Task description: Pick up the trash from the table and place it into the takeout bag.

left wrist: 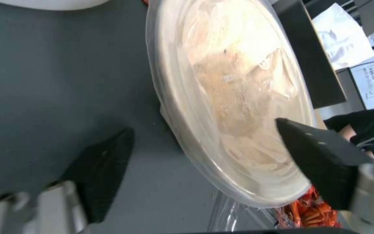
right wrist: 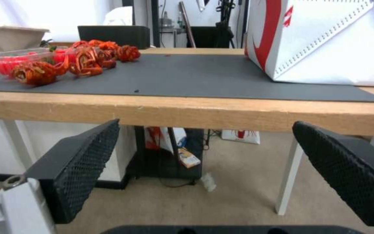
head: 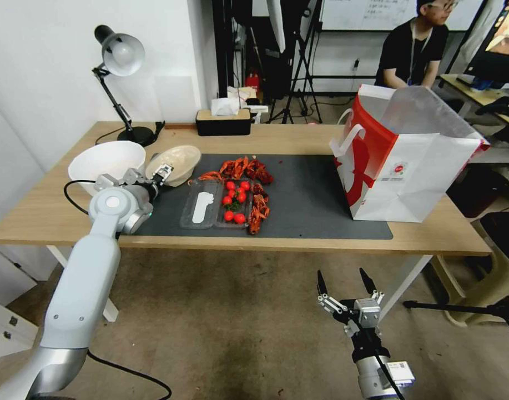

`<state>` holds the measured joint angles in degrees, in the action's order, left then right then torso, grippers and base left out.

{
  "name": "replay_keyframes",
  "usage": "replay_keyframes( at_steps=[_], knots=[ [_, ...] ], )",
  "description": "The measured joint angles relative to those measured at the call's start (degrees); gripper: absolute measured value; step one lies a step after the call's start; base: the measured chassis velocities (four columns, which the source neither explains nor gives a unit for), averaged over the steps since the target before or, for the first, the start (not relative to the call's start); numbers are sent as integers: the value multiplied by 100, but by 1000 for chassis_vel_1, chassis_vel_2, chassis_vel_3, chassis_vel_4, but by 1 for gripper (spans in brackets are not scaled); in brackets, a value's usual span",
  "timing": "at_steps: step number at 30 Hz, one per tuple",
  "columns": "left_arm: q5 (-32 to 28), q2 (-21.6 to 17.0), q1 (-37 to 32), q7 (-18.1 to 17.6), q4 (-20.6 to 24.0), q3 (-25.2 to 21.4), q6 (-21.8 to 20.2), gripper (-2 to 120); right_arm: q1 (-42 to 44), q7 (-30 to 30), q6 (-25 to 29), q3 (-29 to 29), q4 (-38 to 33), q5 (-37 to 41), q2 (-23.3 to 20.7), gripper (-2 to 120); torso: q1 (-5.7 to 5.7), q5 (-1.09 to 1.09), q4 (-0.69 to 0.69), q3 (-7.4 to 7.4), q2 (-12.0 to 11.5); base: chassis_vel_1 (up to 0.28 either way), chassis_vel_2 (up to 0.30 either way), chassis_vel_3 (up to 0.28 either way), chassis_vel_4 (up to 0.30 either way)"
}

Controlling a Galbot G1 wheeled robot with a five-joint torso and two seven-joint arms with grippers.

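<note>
While you view the table (head: pixel 298 136) from the head camera, note that the left gripper (head: pixel 161 176) sits at the near rim of the beige shallow bowl (head: pixel 175 162), on the left end of the dark grey mat (head: pixel 310 194). The bowl is tilted, its open side facing mostly upward. In the left wrist view, the gripper's jaws are spread wide around the rim of the bowl (left wrist: pixel 221 94), one finger (left wrist: pixel 102 169) over the mat outside it, the other over its inside; you cannot tell whether either pad touches.

You see a clear plastic tray (head: pixel 218 204) just right of the bowl, its long axis running from near edge to far edge, with red scraps (head: pixel 248 168) around it. The takeout bag (head: pixel 404 161) stands upright at the mat's right end, mouth open upward.

The right gripper (head: pixel 346 283) hangs below the table's front edge, fingers wide apart, holding nothing.
</note>
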<state>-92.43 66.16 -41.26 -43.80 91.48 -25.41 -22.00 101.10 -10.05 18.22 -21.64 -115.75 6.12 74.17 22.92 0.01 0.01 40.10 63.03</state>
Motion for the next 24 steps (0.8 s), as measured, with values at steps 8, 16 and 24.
replay_keyframes(
  at_steps=[8, 16, 24],
  knots=[
    [31, 55, 104, 48, -105, 97, 85, 50, 18, 3, 42, 0, 31, -4, 35, 100, 0, -2, -1, 0, 0, 0, 0, 0, 0],
    [121, 38, 50, 175, 21, 119, 91, 19, 18, 4, 65, 11, 36, -17, 64, 100, -1, -1, -1, 0, 0, 0, 0, 0, 0],
    [294, 40, -16, 422, 71, 130, 136, 1, 25, 7, 88, 19, 58, -41, 90, 100, -1, -2, 0, 0, 0, 0, 0, 0, 0]
  ],
)
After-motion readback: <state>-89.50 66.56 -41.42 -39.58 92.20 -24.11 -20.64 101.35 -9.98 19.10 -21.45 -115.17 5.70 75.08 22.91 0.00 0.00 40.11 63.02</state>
